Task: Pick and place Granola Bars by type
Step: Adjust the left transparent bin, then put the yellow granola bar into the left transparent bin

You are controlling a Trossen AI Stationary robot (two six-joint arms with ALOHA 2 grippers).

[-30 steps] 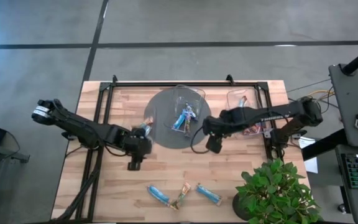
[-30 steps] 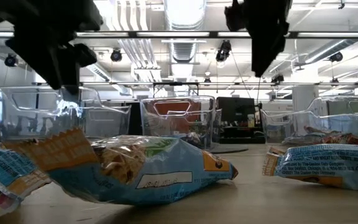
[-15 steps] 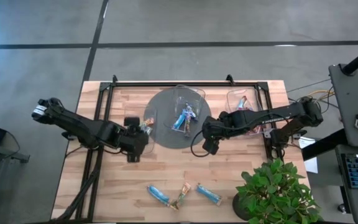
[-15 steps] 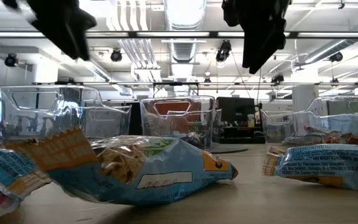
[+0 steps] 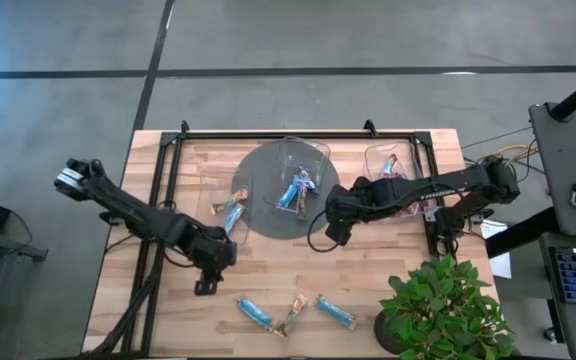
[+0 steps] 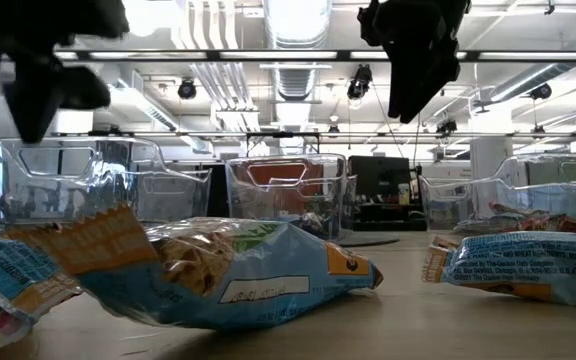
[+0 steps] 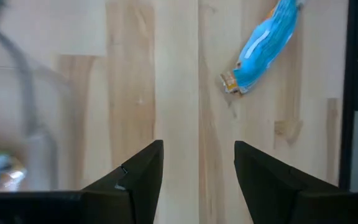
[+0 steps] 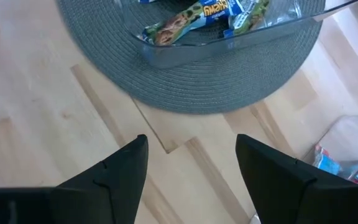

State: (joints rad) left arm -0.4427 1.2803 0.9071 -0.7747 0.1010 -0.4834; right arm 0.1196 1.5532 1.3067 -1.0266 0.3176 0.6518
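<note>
Three loose Granola Bars lie flat on the wooden table near its front edge: a blue one, a tan one and another blue one. My left gripper hangs open above the bare wood just left of them. In its wrist view a blue bar lies ahead of the fingers. My right gripper hangs open over the wood beside the grey round mat, nothing between its fingers. More bars lie in the clear centre bin.
A clear bin stands left of the mat and another to its right, both with bars inside. A potted plant overhangs the front right corner. A black frame runs along the table's left and far sides.
My left gripper has swung from beside the left bin toward the table's near edge and the loose bars, turning a little as it went; its fingers stay open. My right gripper has kept its place and turned slightly.
</note>
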